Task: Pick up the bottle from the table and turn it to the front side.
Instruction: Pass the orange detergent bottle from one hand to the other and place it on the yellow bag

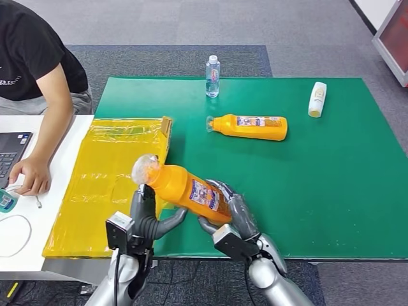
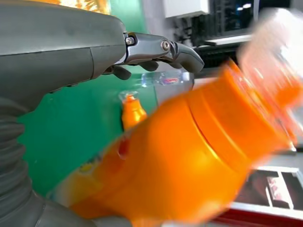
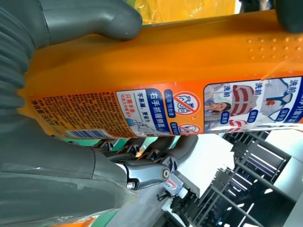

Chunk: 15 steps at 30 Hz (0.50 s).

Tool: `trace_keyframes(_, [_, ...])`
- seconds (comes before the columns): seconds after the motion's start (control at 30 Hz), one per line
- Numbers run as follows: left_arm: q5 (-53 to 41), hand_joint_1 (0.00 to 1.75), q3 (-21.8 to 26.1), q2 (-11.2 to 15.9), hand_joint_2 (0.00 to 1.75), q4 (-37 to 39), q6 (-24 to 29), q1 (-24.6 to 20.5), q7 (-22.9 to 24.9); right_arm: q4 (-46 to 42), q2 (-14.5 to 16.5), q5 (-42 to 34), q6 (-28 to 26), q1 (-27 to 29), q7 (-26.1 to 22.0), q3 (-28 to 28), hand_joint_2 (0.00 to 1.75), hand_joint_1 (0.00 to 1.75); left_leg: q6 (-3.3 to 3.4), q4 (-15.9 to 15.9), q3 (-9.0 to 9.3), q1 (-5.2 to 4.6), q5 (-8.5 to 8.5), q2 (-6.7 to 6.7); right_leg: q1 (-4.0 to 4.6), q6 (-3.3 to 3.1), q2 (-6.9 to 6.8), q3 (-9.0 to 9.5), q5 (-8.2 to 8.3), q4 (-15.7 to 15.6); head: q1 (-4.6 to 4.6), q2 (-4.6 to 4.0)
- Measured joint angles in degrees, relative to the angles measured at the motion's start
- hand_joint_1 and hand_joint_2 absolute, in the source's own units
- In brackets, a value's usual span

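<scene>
The right hand [image 1: 230,213] grasps the base end of the orange bottle [image 1: 185,188], lifted clear of the green mat [image 1: 336,185] at its near edge, clear cap tilted up to the left. The left hand [image 1: 146,217] sits under the neck, thumb reaching along the body; whether it truly grips cannot be told. The yellow plastic sheet [image 1: 106,172] lies just left. A second orange bottle [image 1: 250,126], a water bottle [image 1: 212,76] and a white bottle [image 1: 317,99] rest well apart farther back, leaving open mat to the right. A person's arm [image 1: 46,137] rests on the white table [image 1: 53,191].
</scene>
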Motion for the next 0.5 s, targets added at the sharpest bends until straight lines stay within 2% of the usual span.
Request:
trace_keyframes(0.13, [-1.87, 0.0, -1.47, 0.31, 1.75, -0.29, 0.9, -0.55, -0.29, 0.7, 0.0, -0.34, -0.01, -0.21, -0.08, 0.29, 1.75, 1.75, 0.0, 0.0, 0.0, 0.0, 0.0, 0.0, 0.0, 0.0, 0.0, 0.0, 0.0, 0.0, -0.01, 0.0])
trace_keyframes(0.33, [0.51, 0.0, -2.66, 0.64, 1.75, -0.3, -1.44, -0.97, 0.48, 1.44, 0.0, -0.27, -0.11, -1.03, -0.5, 0.37, 1.75, 1.75, -0.01, 0.0, -0.01, 0.01, 0.0, 0.0, 0.01, 0.0, 0.0, -0.02, 0.0, 0.01, -0.01, 0.0])
trace_keyframes(0.4, [2.68, 0.09, -2.64, 0.64, 1.75, -0.04, -2.67, -1.29, 1.56, 1.49, 0.0, 0.43, -0.45, -1.37, -0.61, 0.6, 1.75, 1.75, -0.01, 0.0, -0.01, 0.01, 0.0, 0.0, 0.0, 0.0, 0.0, -0.03, 0.0, 0.01, -0.01, 0.0])
trace_keyframes(0.5, [5.23, 1.35, -2.52, 0.61, 1.75, 0.54, -4.05, -1.93, 2.86, 1.48, 0.0, 1.43, -1.02, -1.58, -0.72, 1.08, 1.75, 1.75, 0.0, 0.0, -0.01, 0.0, 0.01, 0.0, 0.0, 0.0, 0.0, -0.03, 0.0, 0.01, -0.01, 0.0])
